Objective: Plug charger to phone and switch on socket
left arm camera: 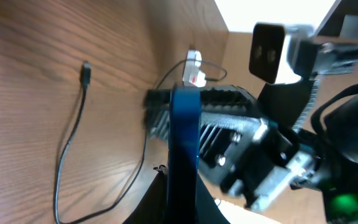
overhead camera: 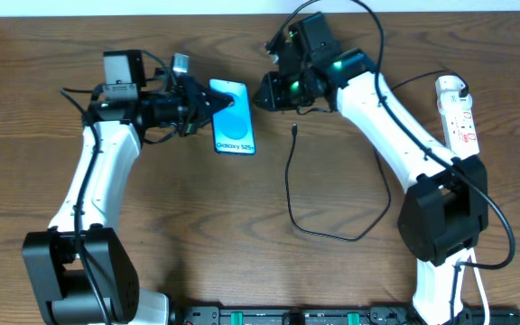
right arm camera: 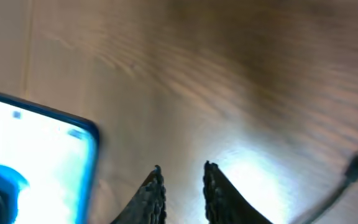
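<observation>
Overhead is sharp and evenly lit, with soft shadows falling on the tabletop [overhead camera: 197,217]. The left wrist view smears at centre and right. The right wrist view is blurred throughout: white glare on the wood at lower centre, the phone [right arm camera: 30,162] screen washed out at lower left.

in the right wrist view the slim black-edged smartphone [right arm camera: 36,155], screen lit white, runs off the left and bottom edges, its graphic smeared. the thin black cable [right arm camera: 356,168] is a blur at the right edge. overhead, the narrow white power strip [overhead camera: 459,113] vanishes behind the right arm [overhead camera: 395,126], its red markings too small to read.
</observation>
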`<state>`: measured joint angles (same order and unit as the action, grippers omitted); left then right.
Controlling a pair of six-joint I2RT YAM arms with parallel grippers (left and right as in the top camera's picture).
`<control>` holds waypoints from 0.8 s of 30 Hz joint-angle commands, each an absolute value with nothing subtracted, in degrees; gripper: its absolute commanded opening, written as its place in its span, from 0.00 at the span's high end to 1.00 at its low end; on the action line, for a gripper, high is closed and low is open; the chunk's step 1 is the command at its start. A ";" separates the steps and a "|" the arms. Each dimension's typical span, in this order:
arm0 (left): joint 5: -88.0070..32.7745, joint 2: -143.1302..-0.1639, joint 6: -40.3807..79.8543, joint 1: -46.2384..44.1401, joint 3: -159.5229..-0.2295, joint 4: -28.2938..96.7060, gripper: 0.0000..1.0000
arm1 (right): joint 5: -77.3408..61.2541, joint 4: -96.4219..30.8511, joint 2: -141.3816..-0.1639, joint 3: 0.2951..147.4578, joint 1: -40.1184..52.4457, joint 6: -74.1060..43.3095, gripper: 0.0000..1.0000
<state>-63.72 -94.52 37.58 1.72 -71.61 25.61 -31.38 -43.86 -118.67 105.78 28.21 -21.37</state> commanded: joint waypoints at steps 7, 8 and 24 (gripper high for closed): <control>-58.35 -94.45 38.22 -2.20 -71.83 29.93 0.93 | -41.17 -42.61 -118.43 106.37 29.36 -21.89 0.89; -58.30 -94.45 38.26 -2.46 -71.83 29.93 0.93 | -41.71 -42.41 -118.43 106.37 29.41 -22.50 0.90; -51.53 -94.45 46.44 -4.14 -71.83 27.68 0.93 | -39.97 -44.14 -118.43 106.37 33.15 -26.74 0.94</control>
